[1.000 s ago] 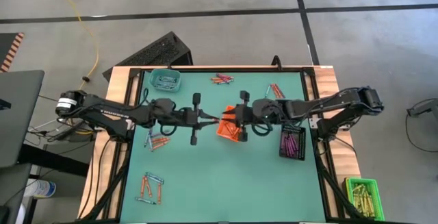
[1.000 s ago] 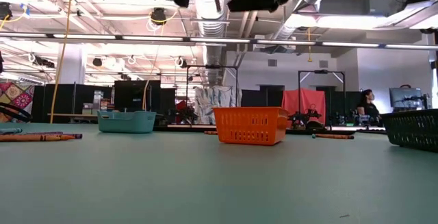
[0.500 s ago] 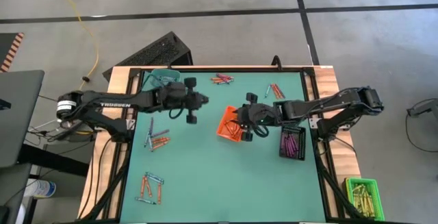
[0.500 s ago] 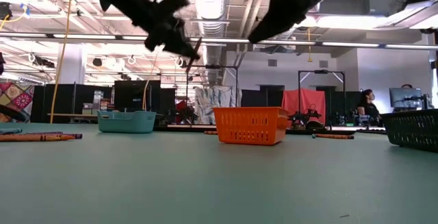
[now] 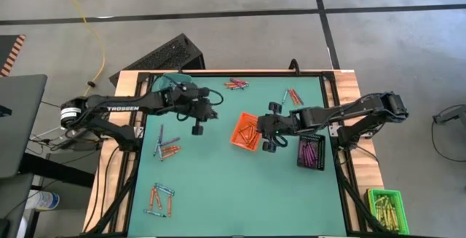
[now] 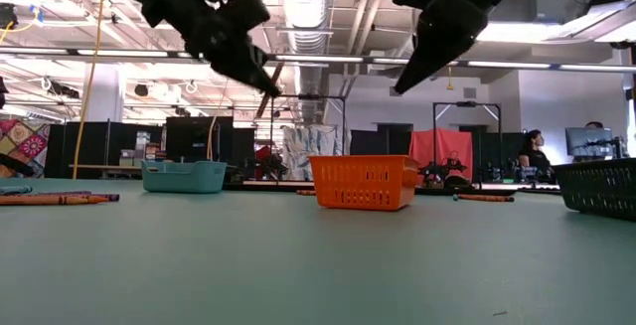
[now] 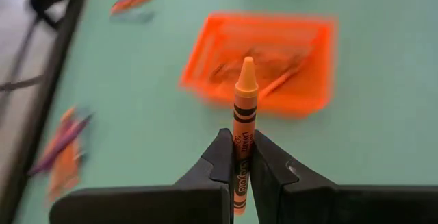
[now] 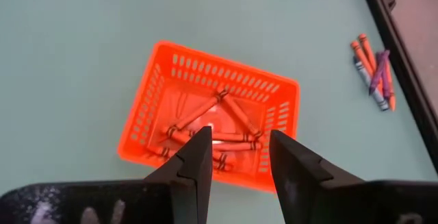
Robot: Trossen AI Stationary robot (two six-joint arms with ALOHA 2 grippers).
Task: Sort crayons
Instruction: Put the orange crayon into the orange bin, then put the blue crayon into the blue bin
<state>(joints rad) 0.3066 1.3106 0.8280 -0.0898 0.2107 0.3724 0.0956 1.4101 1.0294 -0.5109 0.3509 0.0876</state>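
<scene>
Left jaws clamp | orange crayon | black-banded wrapper

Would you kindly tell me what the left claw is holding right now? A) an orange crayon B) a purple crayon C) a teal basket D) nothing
A: the left wrist view shows the left claw shut on an orange crayon that points toward the orange basket.

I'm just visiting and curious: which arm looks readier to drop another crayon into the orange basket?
The left: its fingers are shut on an orange wax crayon. The right fingers hang open and empty above the orange plastic basket.
</scene>
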